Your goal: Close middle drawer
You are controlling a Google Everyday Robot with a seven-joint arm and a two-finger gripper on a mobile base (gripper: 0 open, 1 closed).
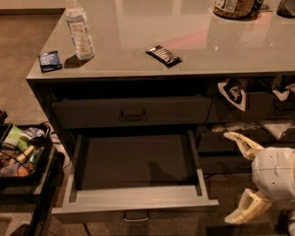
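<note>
To the left of the jaws, the middle drawer stands pulled fully out, its right front corner just beside the lower finger. The gripper hangs low, jaws spread wide, holding nothing. Risk: a push from this offset would likely load the corner rather than the central handle, skewing the drawer. The upper finger could snag the right-hand drawer fronts beyond it.

Dim warm light; glare streaks the countertop; the middle drawer lies shadowed; pale claw glows lower right.
</note>
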